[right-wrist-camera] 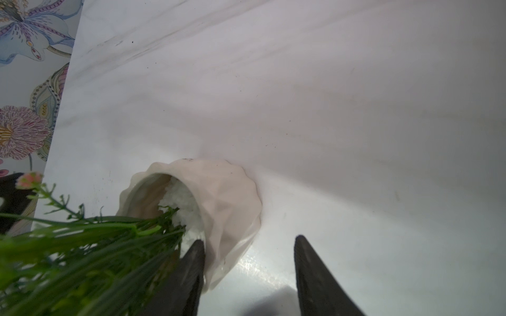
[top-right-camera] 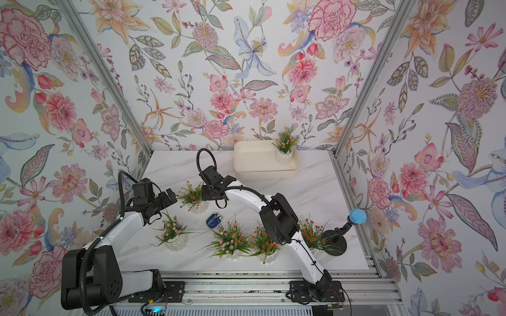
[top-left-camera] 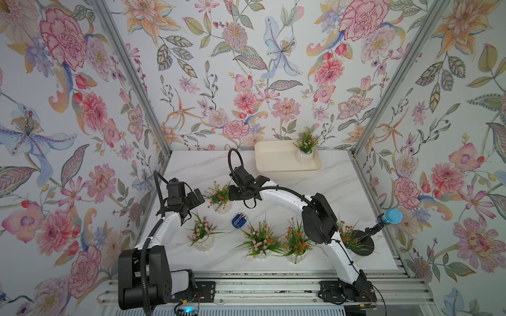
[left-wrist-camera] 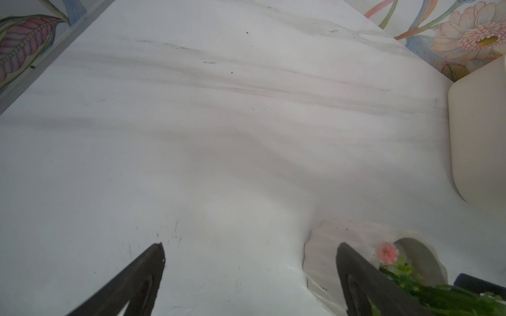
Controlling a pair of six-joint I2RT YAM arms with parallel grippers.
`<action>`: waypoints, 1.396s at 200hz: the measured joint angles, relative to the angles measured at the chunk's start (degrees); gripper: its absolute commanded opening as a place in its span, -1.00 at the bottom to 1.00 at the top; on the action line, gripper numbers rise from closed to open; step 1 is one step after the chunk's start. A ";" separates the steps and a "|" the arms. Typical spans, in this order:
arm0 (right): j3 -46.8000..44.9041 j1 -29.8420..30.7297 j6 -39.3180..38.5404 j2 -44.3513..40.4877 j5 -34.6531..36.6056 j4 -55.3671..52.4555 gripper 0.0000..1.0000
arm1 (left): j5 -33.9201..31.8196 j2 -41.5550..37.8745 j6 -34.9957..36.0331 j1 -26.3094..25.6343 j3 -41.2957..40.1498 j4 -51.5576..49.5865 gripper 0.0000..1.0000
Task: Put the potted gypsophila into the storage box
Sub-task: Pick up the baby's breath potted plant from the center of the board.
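right arm (top-left-camera: pixel 284 197) bent across table (top-left-camera: pixel 342 177); right gripper (right-wrist-camera: pixel 249 240) half-spread astride pot (right-wrist-camera: pixel 227 197) wall, one finger at its mouth, not pinching | left gripper (left-wrist-camera: pixel 252 246) spread wide beside same pot | box (top-left-camera: pixel 273 164) at back holds another pot (top-left-camera: pixel 304 157); gadget (top-left-camera: pixel 239 219) near

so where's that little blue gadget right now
In a top view the blue gadget lies on the marble table, slightly left of centre, just in front of the orange-flowered pot and to the right of the pink-flowered pot.
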 measured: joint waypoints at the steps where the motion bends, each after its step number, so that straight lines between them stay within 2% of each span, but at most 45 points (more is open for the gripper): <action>1: 0.09 0.02 0.00 0.07 0.07 -0.02 0.02 | 0.00 0.00 0.00 0.00 0.00 0.02 0.99; 90: 10.84 1.57 -2.91 7.08 2.97 -5.64 -0.26 | -0.07 -0.74 0.46 0.00 0.00 -0.22 1.00; 119: 11.82 2.16 -3.17 7.23 4.20 -6.91 -0.37 | -0.09 -0.74 1.05 0.00 0.00 -0.66 0.99; 181: 13.44 3.28 -3.63 7.65 6.32 -7.74 -0.76 | 0.26 -1.33 2.58 0.04 0.00 -1.09 0.99; 241: 13.86 3.43 -3.65 7.65 6.58 -8.20 -1.00 | 0.66 -1.40 2.97 0.04 0.00 -1.09 0.99; 279: 14.19 3.41 -4.59 7.65 6.58 -8.66 -1.00 | 4.98 -1.38 4.26 0.04 0.26 -0.79 0.99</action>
